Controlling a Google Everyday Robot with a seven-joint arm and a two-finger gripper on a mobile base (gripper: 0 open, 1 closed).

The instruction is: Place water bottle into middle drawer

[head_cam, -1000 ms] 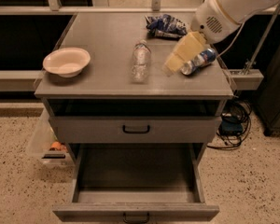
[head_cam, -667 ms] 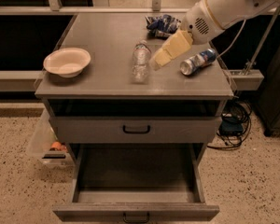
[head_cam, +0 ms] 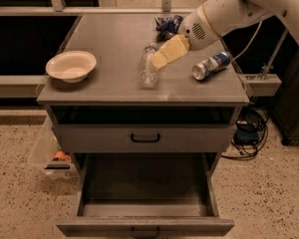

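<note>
While the water bottle [head_cam: 148, 68] lies on its side near the middle of the grey cabinet's surface [head_cam: 109, 34], its clear ribbed body runs front to back, with the pale cap end toward the rear and the base toward the front edge. It is well above the middle drawer [head_cam: 144, 226], which is pulled out with nothing in it.

A white arm [head_cam: 224, 11] reaches in from the upper right and slopes down to the left over the surface. Its tan pincer [head_cam: 159, 60] points at the bottle's upper half, with the tip just beside the bottle's right side. I cannot tell whether it touches the plastic, but the pincer is spread.

A blue-and-silver can [head_cam: 211, 65] lies tipped over to the right of the pincer, a crumpled blue bag [head_cam: 168, 26] sits behind it, and a white bowl [head_cam: 71, 65] stands at the left. The upper drawer [head_cam: 145, 138], with a black handle, is closed.
</note>
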